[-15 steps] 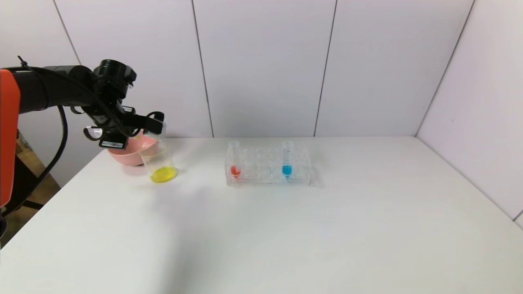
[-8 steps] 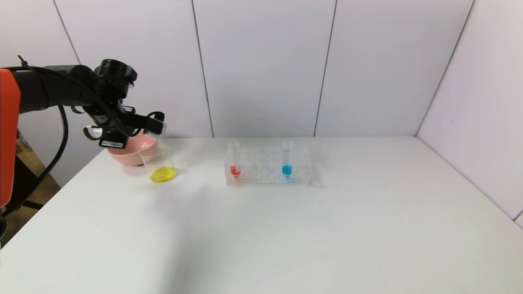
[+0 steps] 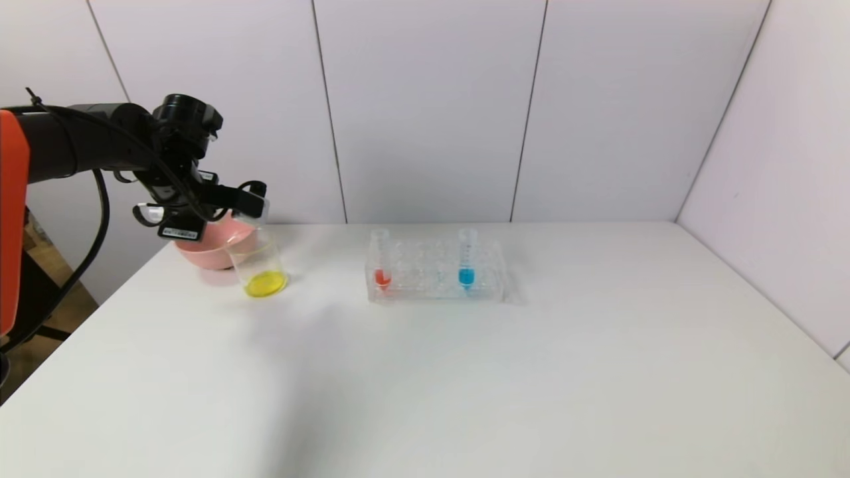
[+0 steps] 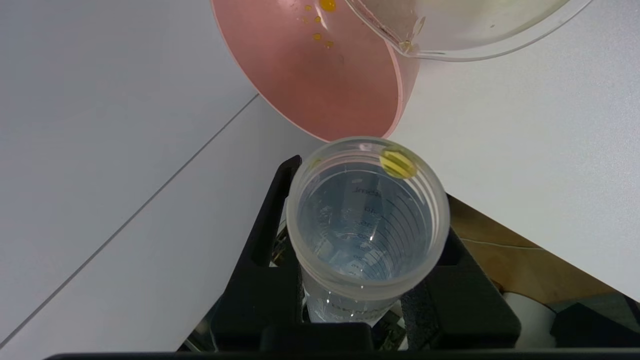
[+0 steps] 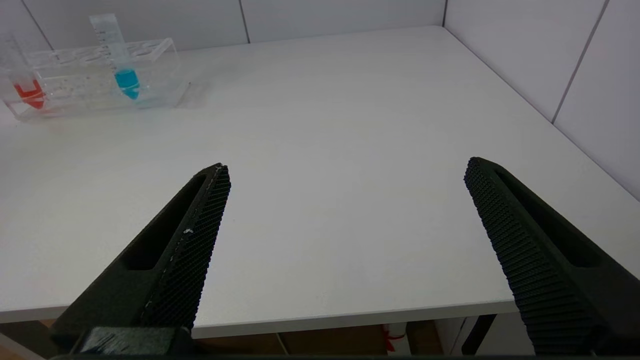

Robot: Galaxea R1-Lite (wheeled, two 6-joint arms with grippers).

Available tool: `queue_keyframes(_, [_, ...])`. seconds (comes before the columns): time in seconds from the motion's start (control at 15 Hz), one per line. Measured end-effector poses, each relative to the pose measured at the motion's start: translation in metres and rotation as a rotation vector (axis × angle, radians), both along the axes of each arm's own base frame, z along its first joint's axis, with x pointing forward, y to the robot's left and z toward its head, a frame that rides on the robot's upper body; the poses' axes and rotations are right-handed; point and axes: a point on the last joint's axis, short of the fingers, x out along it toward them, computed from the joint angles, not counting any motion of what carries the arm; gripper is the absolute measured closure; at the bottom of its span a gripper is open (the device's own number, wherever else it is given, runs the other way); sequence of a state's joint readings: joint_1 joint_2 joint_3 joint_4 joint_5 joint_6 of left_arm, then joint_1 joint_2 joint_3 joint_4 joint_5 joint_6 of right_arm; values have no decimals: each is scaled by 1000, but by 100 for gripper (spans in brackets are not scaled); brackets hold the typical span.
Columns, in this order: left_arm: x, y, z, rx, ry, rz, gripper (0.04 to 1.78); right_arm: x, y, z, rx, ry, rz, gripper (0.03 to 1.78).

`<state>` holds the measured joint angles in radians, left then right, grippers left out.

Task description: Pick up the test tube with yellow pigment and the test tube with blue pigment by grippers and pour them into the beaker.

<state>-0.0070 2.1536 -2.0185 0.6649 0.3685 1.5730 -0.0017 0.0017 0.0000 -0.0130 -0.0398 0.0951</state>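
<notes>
My left gripper (image 3: 247, 201) is shut on the test tube with yellow pigment (image 4: 365, 225). It holds the tube tipped on its side just above the beaker (image 3: 257, 262). The tube looks drained, with only a yellow drop on its rim, and yellow liquid lies in the beaker's bottom. The test tube with blue pigment (image 3: 467, 260) stands upright in the clear rack (image 3: 435, 282) at mid-table. It also shows in the right wrist view as the blue tube (image 5: 121, 60). My right gripper (image 5: 347, 167) hangs open and empty off the table's front edge, out of the head view.
A pink bowl (image 3: 209, 249) with yellow spatter sits right behind the beaker near the table's left edge. A tube with red liquid (image 3: 382, 262) stands at the rack's left end. White wall panels close the back and right sides.
My left gripper with the tube has risen very slightly over the beaker. Nothing else has moved.
</notes>
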Motion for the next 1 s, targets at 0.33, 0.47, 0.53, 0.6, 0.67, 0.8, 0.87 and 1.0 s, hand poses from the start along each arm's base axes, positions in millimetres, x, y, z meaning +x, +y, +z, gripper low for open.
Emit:
queue_keyframes(0.33, [-1, -1, 0, 18, 2, 14, 128, 0, 0, 0, 0, 0, 0, 10])
queue_keyframes(0.47, [-1, -2, 0, 46, 6, 34, 128, 0, 0, 0, 0, 0, 0, 10])
queue_keyframes(0.53, [-1, -3, 0, 69, 11, 46, 128, 0, 0, 0, 0, 0, 0, 10])
queue_keyframes(0.6, [-2, -4, 0, 80, 14, 47, 128, 0, 0, 0, 0, 0, 0, 10])
queue_keyframes(0.67, [-1, -4, 0, 87, 15, 49, 128, 0, 0, 0, 0, 0, 0, 10])
queue_keyframes(0.8, [-2, -5, 0, 105, 18, 61, 128, 0, 0, 0, 0, 0, 0, 10])
queue_keyframes(0.87, [-2, -5, 0, 109, 18, 63, 128, 0, 0, 0, 0, 0, 0, 10])
queue_keyframes(1.0, [-1, -6, 0, 110, 19, 62, 128, 0, 0, 0, 0, 0, 0, 10])
